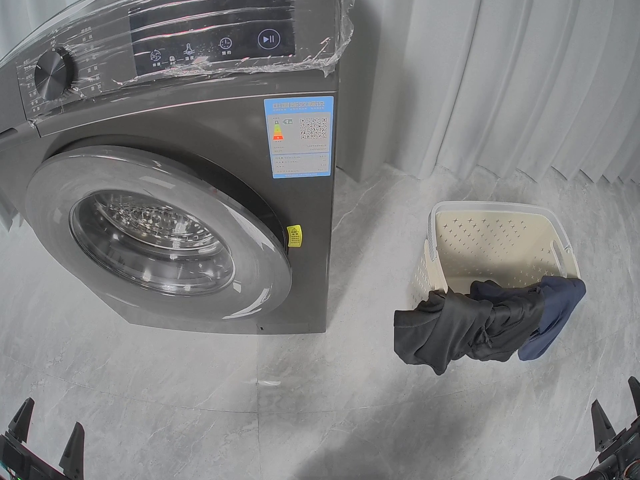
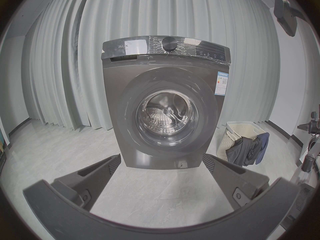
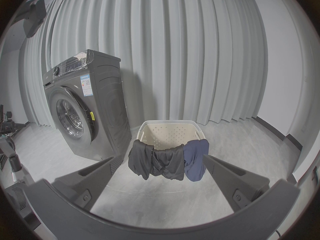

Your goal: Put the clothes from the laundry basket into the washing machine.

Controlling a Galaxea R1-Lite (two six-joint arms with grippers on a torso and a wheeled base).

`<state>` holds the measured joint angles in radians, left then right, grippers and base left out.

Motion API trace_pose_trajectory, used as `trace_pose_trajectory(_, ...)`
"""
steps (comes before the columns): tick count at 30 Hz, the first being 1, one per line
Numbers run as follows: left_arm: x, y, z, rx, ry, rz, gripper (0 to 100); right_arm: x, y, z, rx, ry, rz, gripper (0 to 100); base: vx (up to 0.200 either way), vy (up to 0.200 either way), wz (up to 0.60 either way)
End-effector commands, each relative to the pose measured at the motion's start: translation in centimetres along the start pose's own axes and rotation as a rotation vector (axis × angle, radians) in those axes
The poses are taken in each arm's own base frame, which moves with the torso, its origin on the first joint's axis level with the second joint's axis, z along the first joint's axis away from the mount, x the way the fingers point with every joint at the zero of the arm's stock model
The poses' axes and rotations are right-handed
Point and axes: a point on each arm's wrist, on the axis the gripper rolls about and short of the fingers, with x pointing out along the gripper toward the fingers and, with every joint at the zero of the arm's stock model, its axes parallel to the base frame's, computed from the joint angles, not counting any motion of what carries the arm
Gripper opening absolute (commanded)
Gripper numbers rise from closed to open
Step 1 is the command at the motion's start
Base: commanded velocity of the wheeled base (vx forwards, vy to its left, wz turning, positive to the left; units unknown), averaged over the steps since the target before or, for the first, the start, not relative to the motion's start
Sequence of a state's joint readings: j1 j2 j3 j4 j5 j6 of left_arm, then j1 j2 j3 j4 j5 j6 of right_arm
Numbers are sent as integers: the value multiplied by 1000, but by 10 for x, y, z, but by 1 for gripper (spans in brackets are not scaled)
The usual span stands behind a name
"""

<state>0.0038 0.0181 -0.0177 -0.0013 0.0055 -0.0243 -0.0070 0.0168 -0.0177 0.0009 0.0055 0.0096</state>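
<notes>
On the floor beside the washing machine (image 1: 220, 135), at its right as I look from the head camera, stands the laundry basket (image 1: 497, 207): cream plastic, walls pierced with small cross-shaped holes, paler rim.

Clothes (image 1: 480, 325) are bunched and draped over the basket's near rim, hanging down its outer wall. I count two pieces:
- a dark grey garment (image 1: 440, 331) on the side nearer the machine, crumpled, its lowest fold close to the floor (image 1: 320, 395);
- a navy garment (image 1: 553, 308) on the side away from the machine, overlapping the grey one where they meet.

Machine: dark grey front loader, round door (image 1: 153, 235) lying flat against the front, steel drum visible through the glass.

View notes. Head camera gives the control panel (image 1: 213, 35) under wrinkled plastic film. Left wrist camera takes the machine head-on, dial centred on top. Right wrist camera takes the machine's side panel and looks straight into the basket's inner back wall.

Left end effector (image 2: 160, 156): fingers spread apart, holding nothing, low and in front of the machine. Right end effector (image 3: 161, 157): likewise spread and unladen, facing the basket, well apart from the clothes. White curtains (image 1: 520, 68) hang behind.
</notes>
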Motion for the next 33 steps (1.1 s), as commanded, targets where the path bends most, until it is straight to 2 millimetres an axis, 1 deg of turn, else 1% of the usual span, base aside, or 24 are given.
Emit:
trace_pose_trajectory(1,0,0,-5,0,4,1,100,1,0,-5,1,12,0,100,0,200,0)
trace_pose_trajectory(17,0,0,-5,0,4,0,100,1,0,-5,1,12,0,100,0,200,0)
trace_pose_trajectory(32,0,0,-5,0,4,1,100,1,0,-5,0,12,0,100,0,0,0)
trace_pose_trajectory(33,0,0,-5,0,4,0,100,1,0,-5,0,14,0,100,0,200,0)
